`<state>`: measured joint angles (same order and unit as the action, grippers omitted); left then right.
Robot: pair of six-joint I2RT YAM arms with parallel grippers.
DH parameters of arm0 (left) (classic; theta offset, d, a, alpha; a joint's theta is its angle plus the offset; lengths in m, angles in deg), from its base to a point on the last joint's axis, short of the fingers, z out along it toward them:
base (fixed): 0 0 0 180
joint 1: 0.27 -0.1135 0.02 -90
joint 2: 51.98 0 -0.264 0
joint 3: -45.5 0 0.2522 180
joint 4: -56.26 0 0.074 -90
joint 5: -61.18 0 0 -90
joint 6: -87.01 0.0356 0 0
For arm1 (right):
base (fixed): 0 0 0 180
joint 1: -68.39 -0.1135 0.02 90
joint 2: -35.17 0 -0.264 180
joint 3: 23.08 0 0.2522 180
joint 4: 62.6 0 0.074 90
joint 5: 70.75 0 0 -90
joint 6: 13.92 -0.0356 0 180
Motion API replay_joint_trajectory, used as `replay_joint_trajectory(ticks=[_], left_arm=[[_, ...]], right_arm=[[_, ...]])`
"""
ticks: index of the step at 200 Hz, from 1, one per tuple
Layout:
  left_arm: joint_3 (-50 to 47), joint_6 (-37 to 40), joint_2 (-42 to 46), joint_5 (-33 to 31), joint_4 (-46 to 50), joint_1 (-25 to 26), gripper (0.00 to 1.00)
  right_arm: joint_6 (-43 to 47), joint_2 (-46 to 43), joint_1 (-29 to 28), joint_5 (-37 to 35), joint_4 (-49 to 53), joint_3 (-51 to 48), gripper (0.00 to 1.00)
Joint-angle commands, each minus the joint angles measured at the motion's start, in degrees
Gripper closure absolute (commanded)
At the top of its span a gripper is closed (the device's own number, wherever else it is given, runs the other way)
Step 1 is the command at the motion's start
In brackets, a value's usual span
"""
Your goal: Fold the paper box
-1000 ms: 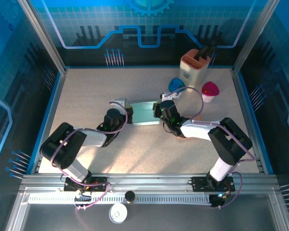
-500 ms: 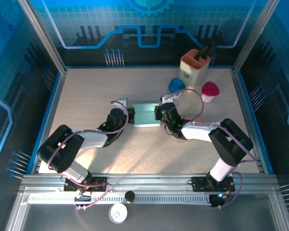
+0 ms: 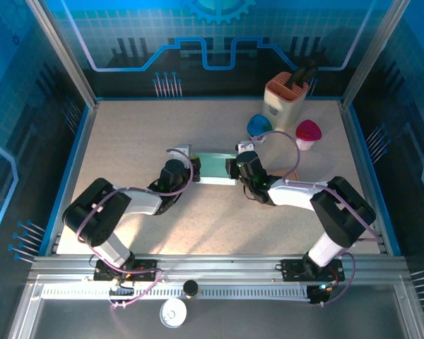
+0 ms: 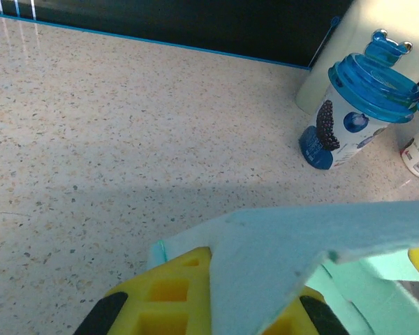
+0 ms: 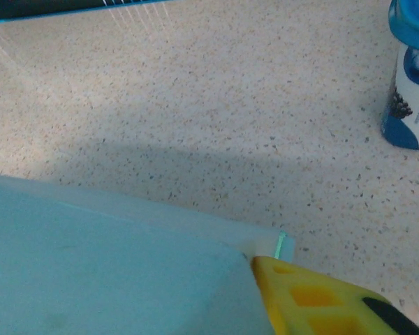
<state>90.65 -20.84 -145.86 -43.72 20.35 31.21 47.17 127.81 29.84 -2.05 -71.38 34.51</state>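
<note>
Much of the paper box (image 3: 213, 168) is hard to read. From above it is a pale teal slab near the middle of the table (image 3: 127, 134), both ends are covered by the arms, and its folds cannot be made out. The left gripper (image 3: 190, 164) meets its left end and the right gripper (image 3: 233, 164) its right end, so the box lies between the two. In the left wrist view a teal flap (image 4: 300, 244) crosses the lower frame over a yellow finger (image 4: 169, 293) cut off by the bottom edge; whether the jaws pinch the flap I cannot tell. In the right wrist view the paper box (image 5: 112, 272) takes up the lower left, touching one yellow finger (image 5: 307, 300) at the lower right. The frame edge cuts that finger off, so this grip cannot be told either. A blue-lidded cup (image 4: 356, 105) stands upright at the upper right of the left wrist view, well apart from the flap.
</note>
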Motion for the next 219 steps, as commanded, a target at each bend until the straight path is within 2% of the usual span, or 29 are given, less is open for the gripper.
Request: replay_joint_trajectory(ticks=[1,76,121,162,219], left_arm=[[-1.7,0.8,-2.2,1.0,-3.4,1.7,1.0],[-2.7,2.9,-1.6,-3.4,-4.2,3.6,1.0],[-3.5,2.4,-1.6,-5.4,-5.5,4.6,1.0],[-4.0,3.0,-1.5,-8.5,-6.2,6.3,1.0],[-4.9,3.2,-2.8,-16.0,-8.9,9.6,1.0]], right_arm=[[-2.9,-1.7,0.5,5.5,5.3,2.2,0.64],[-8.9,-8.0,0.9,12.5,17.6,3.7,0.39],[-18.0,-18.7,0.5,10.9,22.7,-1.4,0.36],[-33.8,-28.3,-1.6,7.1,19.9,-6.3,0.36],[-61.0,-24.8,-4.4,3.6,18.6,-2.9,0.38]])
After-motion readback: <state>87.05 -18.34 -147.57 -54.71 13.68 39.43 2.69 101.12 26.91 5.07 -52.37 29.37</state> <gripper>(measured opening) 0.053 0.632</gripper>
